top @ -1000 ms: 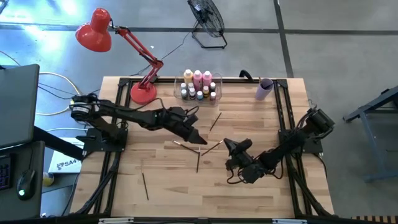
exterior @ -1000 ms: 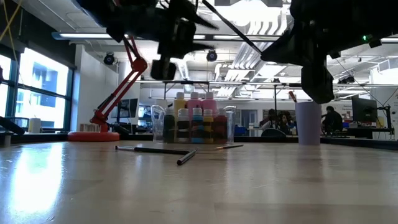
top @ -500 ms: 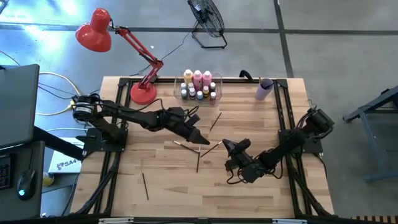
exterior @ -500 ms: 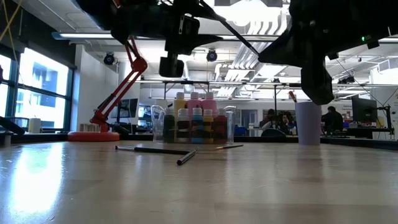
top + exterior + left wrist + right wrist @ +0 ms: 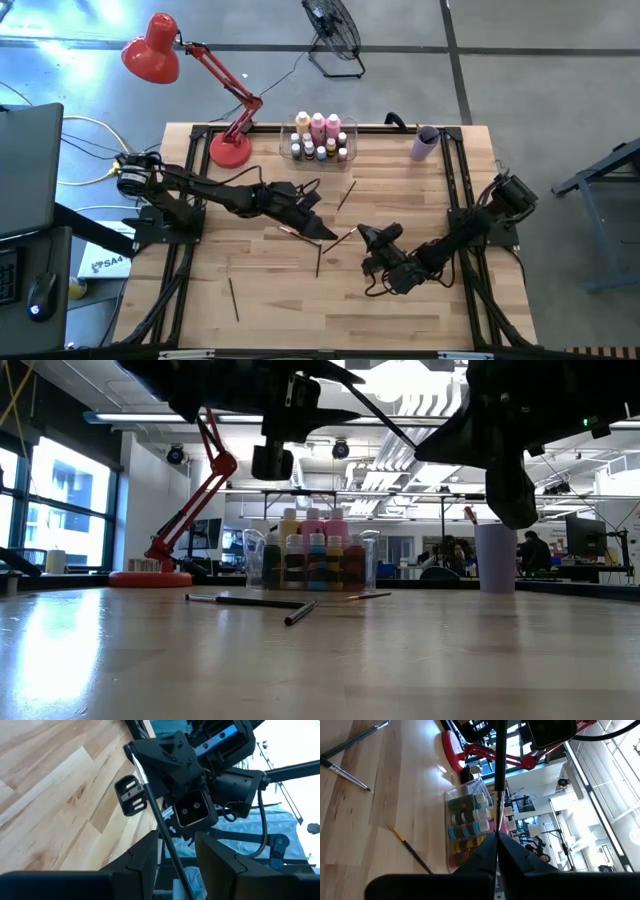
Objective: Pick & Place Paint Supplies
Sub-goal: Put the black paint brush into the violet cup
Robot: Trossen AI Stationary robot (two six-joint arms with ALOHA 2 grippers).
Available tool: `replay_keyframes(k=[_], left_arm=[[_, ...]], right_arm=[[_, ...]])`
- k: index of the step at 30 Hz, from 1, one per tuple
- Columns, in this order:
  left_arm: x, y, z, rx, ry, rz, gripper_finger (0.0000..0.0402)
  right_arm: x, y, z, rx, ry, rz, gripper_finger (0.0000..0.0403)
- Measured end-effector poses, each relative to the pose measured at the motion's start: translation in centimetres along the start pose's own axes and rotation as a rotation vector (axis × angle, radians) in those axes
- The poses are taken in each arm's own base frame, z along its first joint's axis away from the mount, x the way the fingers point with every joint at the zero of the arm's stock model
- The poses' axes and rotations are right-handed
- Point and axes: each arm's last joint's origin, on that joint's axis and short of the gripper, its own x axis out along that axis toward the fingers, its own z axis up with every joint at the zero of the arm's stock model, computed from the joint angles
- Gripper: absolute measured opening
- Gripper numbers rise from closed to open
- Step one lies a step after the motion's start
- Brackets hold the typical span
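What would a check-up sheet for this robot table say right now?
Surface: wooden table, dry and bare at the front.
Job's things: paint bottles stand in the clear bin at the back; loose paintbrushes lie across the middle; one held paintbrush is in the air.
Clutter: lilac cup at the back right; red lamp at the back left.
Grippers: right gripper shut on the held paintbrush; left gripper open, with that brush passing between its fingers.
Cables: pale cables left of the table.
Surroundings: floor fan behind the table; people far off.
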Motion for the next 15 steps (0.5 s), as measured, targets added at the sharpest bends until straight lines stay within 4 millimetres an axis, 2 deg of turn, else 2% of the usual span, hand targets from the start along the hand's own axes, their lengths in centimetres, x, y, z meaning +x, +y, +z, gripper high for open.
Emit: replay_keyframes(k=[10, 15], left_arm=[[0.9, 1.3, -0.2, -0.056, 0.013, 0.033, 0.0129], [0.8, 0.6, 0.1, -0.042, -0.011, -0.031, 0.0129]], right_arm=[[0.0, 0.0, 0.0, -0.001, -0.001, 0.001, 0.0003], [0.0, 0.1, 0.0, -0.003, -0.014, 0.014, 0.0003]])
